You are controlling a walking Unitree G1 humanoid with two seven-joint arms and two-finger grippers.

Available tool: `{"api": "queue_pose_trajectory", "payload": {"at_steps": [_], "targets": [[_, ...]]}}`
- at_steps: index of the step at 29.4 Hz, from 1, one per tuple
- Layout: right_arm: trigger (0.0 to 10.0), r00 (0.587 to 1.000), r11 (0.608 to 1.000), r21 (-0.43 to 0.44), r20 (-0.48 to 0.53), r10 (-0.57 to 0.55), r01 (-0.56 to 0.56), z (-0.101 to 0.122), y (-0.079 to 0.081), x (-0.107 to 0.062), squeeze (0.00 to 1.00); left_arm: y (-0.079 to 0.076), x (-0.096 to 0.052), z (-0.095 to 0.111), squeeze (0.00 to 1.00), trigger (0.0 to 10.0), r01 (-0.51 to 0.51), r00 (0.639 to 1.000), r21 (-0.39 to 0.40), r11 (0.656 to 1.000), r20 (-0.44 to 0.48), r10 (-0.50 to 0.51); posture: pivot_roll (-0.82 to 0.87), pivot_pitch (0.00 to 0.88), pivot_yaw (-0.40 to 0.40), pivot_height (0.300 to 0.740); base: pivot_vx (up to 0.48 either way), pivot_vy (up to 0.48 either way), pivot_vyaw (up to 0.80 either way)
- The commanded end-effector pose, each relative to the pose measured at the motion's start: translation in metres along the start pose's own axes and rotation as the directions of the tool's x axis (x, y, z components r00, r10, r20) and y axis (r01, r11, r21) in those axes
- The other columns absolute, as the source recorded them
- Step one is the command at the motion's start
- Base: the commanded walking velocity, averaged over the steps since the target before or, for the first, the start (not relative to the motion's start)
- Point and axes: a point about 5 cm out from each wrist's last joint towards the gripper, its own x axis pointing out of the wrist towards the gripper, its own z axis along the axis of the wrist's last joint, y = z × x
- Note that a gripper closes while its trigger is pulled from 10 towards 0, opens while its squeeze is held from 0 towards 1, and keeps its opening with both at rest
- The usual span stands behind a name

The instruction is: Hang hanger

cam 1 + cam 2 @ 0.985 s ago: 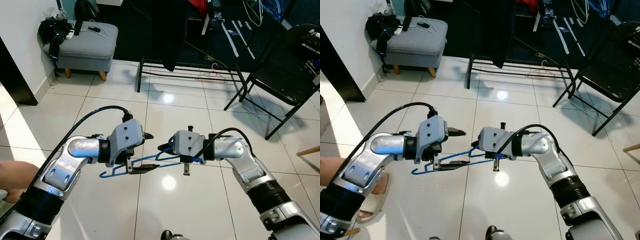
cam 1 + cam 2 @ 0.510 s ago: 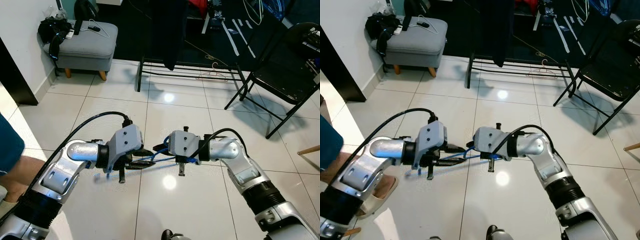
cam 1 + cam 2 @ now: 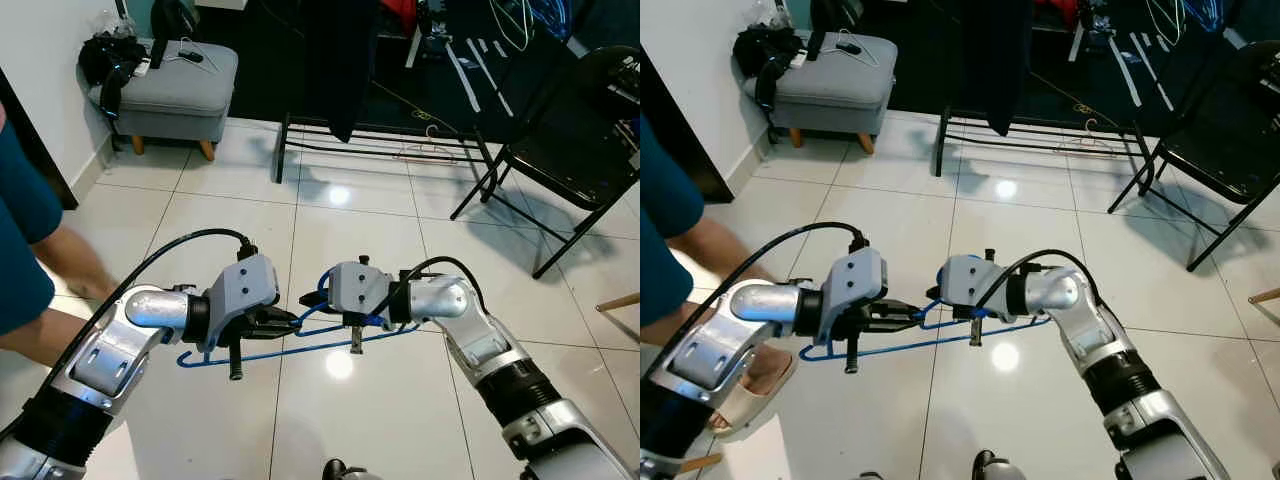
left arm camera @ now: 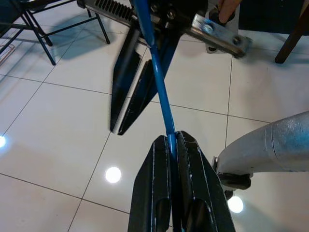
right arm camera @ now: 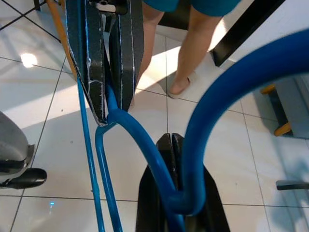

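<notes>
Blue hanger [image 3: 300, 345], thin wire, held in the air over the white tiled floor [image 3: 400, 210] between two hands

Long bar runs level from low left to right, hook curving up at the middle. Left hand [image 3: 285, 322] reaches inward, fingers closed on the wire; right hand [image 3: 322, 297] faces it, fingers pinched shut at the hook's base. Both forearms bent inward, elbows out

1 blue hanger [image 3: 300, 334] – 2 grippers, left [image 3: 290, 321] & right [image 3: 312, 299] – 1 person [image 3: 25, 230], 1 chair [image 3: 560, 150]
</notes>
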Motion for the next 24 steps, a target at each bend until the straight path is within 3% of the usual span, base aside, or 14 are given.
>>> {"api": "queue_pose_trajectory", "payload": {"at_steps": [1, 2, 6, 7, 16, 17, 18, 19, 20, 24], "targets": [[10.0, 1.000, 0.999, 0.024, 0.009, -0.025, 0.025, 0.000, -0.004, -0.003, 0.54, -0.007, -0.002, -0.001, 0.00, 0.0, 0.050, 0.999, -0.004, 0.999, -0.002, -0.050, 0.01, 0.194, -0.079, 0.740, 0.000, 0.000, 0.00], [10.0, 0.999, 0.998, 0.045, 0.020, -0.034, 0.033, 0.001, -0.005, -0.004, 0.90, -0.006, -0.003, 0.001, 0.00, 0.0, 0.051, 0.999, 0.001, 0.999, 0.004, -0.051, 0.01, 0.194, -0.079, 0.740, 0.000, 0.000, 0.00], [10.0, 0.999, 0.998, 0.059, 0.026, -0.039, 0.037, 0.001, -0.005, -0.004, 0.90, -0.007, -0.003, 0.002, 0.00, 0.0, 0.054, 0.999, 0.003, 0.999, 0.007, -0.054, 0.01, 0.194, -0.079, 0.740, 0.000, 0.000, 0.00], [10.0, 0.998, 0.996, 0.083, 0.042, -0.037, 0.033, 0.002, -0.005, -0.005, 1.00, -0.007, -0.002, 0.002, 0.00, 0.0, 0.053, 0.999, 0.007, 0.999, 0.012, -0.053, 0.00, 0.183, -0.081, 0.740, 0.000, 0.000, 0.00], [10.0, 0.992, 0.987, 0.154, 0.124, 0.031, -0.050, 0.010, -0.001, -0.013, 1.00, -0.008, -0.001, 0.003, 0.00, 0.0, 0.049, 0.999, 0.015, 0.999, 0.017, -0.050, 0.00, 0.173, -0.084, 0.740, 0.000, 0.000, 0.00], [10.0, 0.989, 0.982, 0.167, 0.133, 0.066, -0.088, 0.011, 0.002, -0.016, 0.94, -0.008, -0.001, 0.003, 0.00, 0.0, 0.051, 0.999, 0.015, 0.999, 0.014, -0.051, 0.00, 0.170, -0.084, 0.740, 0.000, 0.000, 0.00], [10.0, 0.989, 0.982, 0.167, 0.133, 0.066, -0.088, 0.011, 0.002, -0.016, 0.94, -0.008, -0.001, 0.003, 0.00, 0.0, 0.051, 0.999, 0.015, 0.999, 0.014, -0.051, 0.00, 0.170, -0.084, 0.740, 0.000, 0.000, 0.00], [10.0, 0.986, 0.973, 0.193, 0.136, 0.102, -0.127, 0.011, 0.004, -0.025, 0.00, -0.006, -0.002, 0.001, 0.00, 0.0, 0.032, 0.999, 0.026, 0.999, -0.004, -0.032, -0.01, 0.165, -0.083, 0.740, 0.000, 0.000, 0.00], [10.0, 0.982, 0.964, 0.219, 0.142, 0.122, -0.151, 0.012, 0.005, -0.031, 0.00, -0.003, -0.003, -0.001, 0.00, 0.0, 0.014, 1.000, 0.032, 0.999, -0.019, -0.014, -0.01, 0.165, -0.083, 0.740, 0.000, 0.000, 0.00], [10.0, 0.982, 0.964, 0.219, 0.142, 0.122, -0.151, 0.012, 0.005, -0.031, 0.00, -0.003, -0.003, -0.001, 0.00, 0.0, 0.014, 1.000, 0.032, 0.999, -0.019, -0.014, -0.01, 0.165, -0.083, 0.740, 0.000, 0.000, 0.00]]}}
